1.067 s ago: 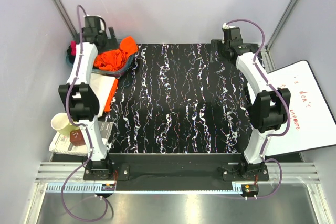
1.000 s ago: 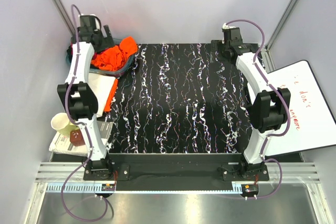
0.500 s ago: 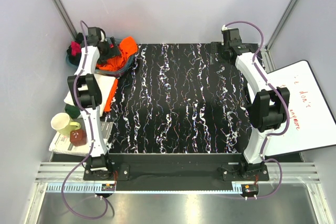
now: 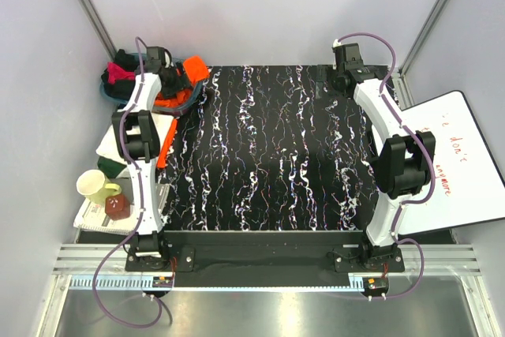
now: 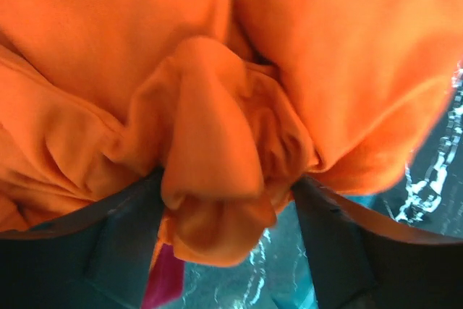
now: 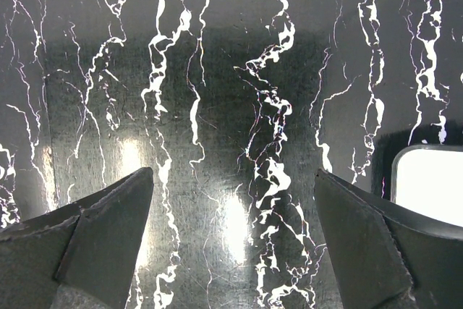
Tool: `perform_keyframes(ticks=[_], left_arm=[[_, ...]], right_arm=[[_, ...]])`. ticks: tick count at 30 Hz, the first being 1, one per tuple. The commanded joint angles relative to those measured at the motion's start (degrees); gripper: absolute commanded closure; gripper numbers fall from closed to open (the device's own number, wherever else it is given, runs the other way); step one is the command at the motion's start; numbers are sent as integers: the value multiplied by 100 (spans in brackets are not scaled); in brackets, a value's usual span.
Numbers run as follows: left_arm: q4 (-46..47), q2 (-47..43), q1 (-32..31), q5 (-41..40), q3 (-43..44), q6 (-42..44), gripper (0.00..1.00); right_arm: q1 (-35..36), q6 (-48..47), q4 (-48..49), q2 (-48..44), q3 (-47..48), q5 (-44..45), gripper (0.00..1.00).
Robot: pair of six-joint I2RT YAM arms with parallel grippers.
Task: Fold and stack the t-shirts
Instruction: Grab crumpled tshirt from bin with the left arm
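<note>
Up at 11 o'clock of the black, white-veined surface (image 4: 268, 163), the left pincer (image 5: 228, 179) is sunk into the orange t-shirt (image 4: 192, 68). That shirt lies crumpled on top of a translucent teal basket (image 4: 186, 103) on the surface's far left corner. From the left wrist, orange cloth fills nearly the whole view. A bunched fold of it sits between the two dark fingers (image 5: 94, 244) and touches both inner faces. The jaws stand well apart around that fold, and whether they already pinch it cannot be told. A sliver of magenta cloth (image 5: 163, 287) shows under the fold at 7 o'clock of the wrist view, with teal plastic beside it.

More shirts lie at 10 o'clock, in the left part of the basket: a magenta-pink one (image 4: 116, 74) tangled with a black one (image 4: 122, 58). A white folded cloth (image 4: 114, 141) lies along the surface's left edge at 9 o'clock, with an orange strip (image 4: 164, 150) at its side. At 8 o'clock a pale yellow mug (image 4: 93, 187) stands just beside a small dark red thing (image 4: 117, 207).

Over at 1 o'clock the right pincer (image 6: 233, 172) hangs above bare surface, jaws spread wide with nothing between them. A white board with red handwriting (image 4: 458, 159) lies off the surface at 3 o'clock.
</note>
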Motion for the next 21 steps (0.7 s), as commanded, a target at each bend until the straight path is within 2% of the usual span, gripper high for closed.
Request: perform_keyframes(ticks=[1,2,7,12,17,21], left_arm=[[211,140,-23,-128,244,-151,32],[237,149,-14,-199,235,-160,35],[246,-8,3,-260,236,-186,100],[456,-693,3,-199,-220,7,100],[825,-1879,-58,-374,-914,148,100],[1028,-2653,-85,-358,-1039,139,100]], right_arm=[[51,-82,-17,-51,57,-12,0],[60,-64,-17,-60,48,-21,0],[51,-20,-34,-51,12,-82,0],[60,94,-34,10,12,-162,0],[95,182,-26,54,-49,-285,0],[104,243,18,45,-84,-364,0]])
